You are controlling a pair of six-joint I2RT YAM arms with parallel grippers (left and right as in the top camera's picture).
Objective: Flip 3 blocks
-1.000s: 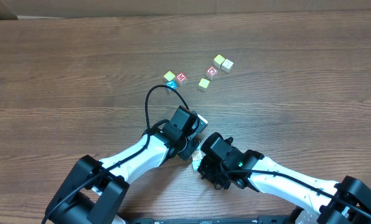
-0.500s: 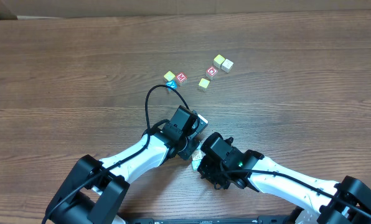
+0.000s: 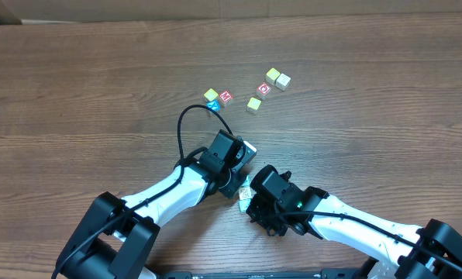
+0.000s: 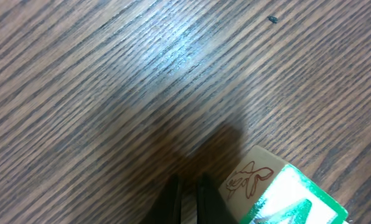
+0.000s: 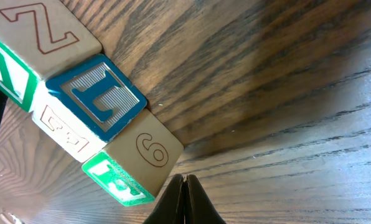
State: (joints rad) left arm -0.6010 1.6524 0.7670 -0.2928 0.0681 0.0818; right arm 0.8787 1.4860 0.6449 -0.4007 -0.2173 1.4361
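Blocks [image 5: 98, 112] sit touching in a row near the desk's [image 3: 76, 70] front edge, between left claw [image 4: 188, 190] and right claw [image 5: 184, 190], both closed, empty; a push could shove neighbours instead of tipping one.

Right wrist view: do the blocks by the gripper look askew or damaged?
Nothing stands out. The three blocks sit flat on the table, touching in a straight row, faces intact. The right gripper is shut beside the row, holding nothing.

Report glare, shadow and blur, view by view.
Left wrist: a pale glare patch on the table, a dark shadow below it, the green-and-white block slightly soft. Right wrist: row of blocks sharp, broad shadow upper right. Overhead: even light.
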